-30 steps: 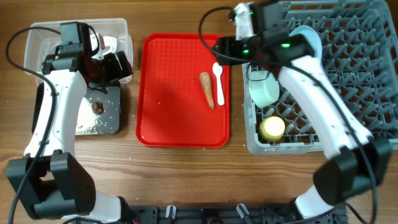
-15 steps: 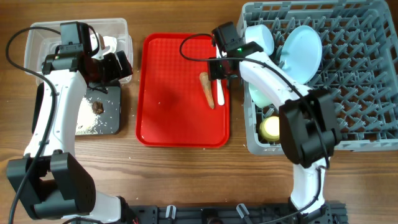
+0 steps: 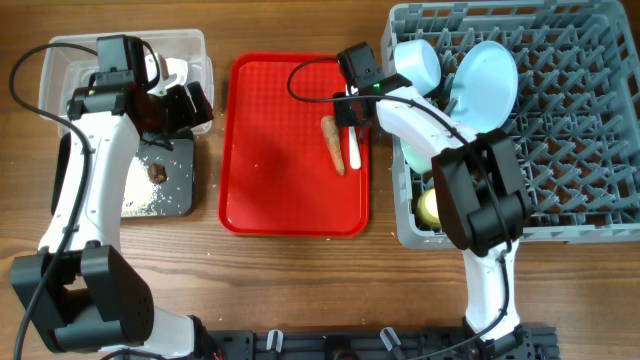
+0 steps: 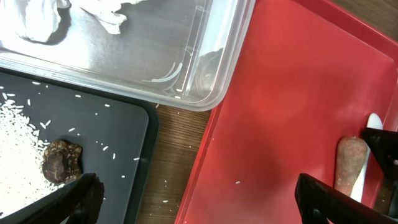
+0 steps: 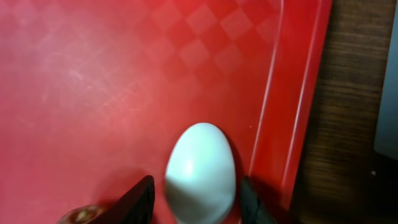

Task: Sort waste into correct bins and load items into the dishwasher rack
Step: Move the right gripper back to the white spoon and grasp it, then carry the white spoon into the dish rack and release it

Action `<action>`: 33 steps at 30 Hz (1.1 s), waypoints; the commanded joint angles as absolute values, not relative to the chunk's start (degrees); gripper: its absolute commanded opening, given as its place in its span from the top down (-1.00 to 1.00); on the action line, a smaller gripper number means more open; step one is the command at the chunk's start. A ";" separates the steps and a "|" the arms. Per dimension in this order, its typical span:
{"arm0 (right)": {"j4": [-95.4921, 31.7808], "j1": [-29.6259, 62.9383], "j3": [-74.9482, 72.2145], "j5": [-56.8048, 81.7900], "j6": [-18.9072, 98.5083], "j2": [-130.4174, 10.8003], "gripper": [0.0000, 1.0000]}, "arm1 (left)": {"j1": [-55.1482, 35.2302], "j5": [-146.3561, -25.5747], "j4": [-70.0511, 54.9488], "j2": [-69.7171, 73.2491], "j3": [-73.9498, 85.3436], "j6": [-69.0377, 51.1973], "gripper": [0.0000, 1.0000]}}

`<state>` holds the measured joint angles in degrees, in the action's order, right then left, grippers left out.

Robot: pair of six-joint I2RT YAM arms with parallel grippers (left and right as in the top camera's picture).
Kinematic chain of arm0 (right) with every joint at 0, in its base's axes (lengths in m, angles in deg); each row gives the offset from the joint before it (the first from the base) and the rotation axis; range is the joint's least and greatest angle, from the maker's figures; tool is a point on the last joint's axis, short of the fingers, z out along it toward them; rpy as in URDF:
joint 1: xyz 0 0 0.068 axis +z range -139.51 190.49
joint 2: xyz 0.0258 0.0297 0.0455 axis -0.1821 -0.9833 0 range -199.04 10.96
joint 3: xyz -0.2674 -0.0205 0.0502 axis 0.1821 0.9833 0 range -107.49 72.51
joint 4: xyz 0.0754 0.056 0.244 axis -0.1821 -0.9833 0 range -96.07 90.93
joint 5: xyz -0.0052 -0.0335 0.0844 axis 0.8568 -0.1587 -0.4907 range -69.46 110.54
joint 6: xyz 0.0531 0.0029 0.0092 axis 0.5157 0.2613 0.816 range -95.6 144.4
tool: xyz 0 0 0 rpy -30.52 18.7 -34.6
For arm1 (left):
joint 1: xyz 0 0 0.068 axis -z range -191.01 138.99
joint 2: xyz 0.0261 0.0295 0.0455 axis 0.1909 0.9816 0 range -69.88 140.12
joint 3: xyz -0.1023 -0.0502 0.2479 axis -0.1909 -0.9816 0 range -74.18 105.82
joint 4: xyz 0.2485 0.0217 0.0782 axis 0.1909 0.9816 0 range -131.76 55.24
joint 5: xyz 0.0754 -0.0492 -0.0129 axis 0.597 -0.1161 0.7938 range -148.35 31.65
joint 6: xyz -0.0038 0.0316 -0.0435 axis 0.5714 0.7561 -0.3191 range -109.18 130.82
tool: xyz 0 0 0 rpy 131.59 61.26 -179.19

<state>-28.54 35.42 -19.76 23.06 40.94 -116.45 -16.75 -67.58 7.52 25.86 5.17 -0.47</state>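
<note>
Tissue (image 4: 34, 22) lies in the tub (image 3: 60, 55) left of the red tray (image 3: 280, 190). The black tray (image 3: 185, 200), also left of it, holds rice (image 3: 140, 200) and a lump (image 3: 156, 171). My left gripper (image 4: 199, 194) gapes wide at the red tray's left edge. On the red tray, root (image 3: 332, 143) and spoon (image 5: 200, 171) lie side by side, and my right gripper (image 5: 194, 199) straddles the spoon, unclamped. Right of the red tray, the rack (image 3: 580, 120) holds bowl (image 3: 420, 62), plate (image 3: 490, 85) and cup (image 3: 428, 207).

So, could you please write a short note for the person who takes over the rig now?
Left gripper: open, empty, above the gap between black tray and red tray.
Right gripper: open, astride the white spoon on the red tray.
Done: rice and brown lump in black tray; tissue in clear tub; plate, teal bowl, yellow cup in rack.
Left: rack the white spoon; bin the carrot-like root beside it.
</note>
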 commanded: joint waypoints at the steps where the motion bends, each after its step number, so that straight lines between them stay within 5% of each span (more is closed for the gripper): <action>1: -27.98 34.87 -19.83 26.10 42.66 -117.11 0.11 | -16.88 -67.43 7.34 24.77 5.59 -0.36 -1.00; 15: -27.78 34.79 -19.83 22.58 44.32 -120.84 0.33 | -16.88 -67.43 7.34 24.77 5.59 -0.34 -1.00; 24: -28.63 34.79 -19.89 21.46 43.95 -120.17 0.91 | -16.88 -67.45 7.34 24.77 5.59 -0.36 -1.00; 33: -33.07 34.61 -20.61 19.13 44.37 -104.32 0.91 | -16.88 -67.43 7.34 24.77 5.59 -0.36 -1.00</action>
<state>-31.82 34.87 -20.37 20.70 43.87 -114.48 -16.75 -67.56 7.52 25.86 5.17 -0.47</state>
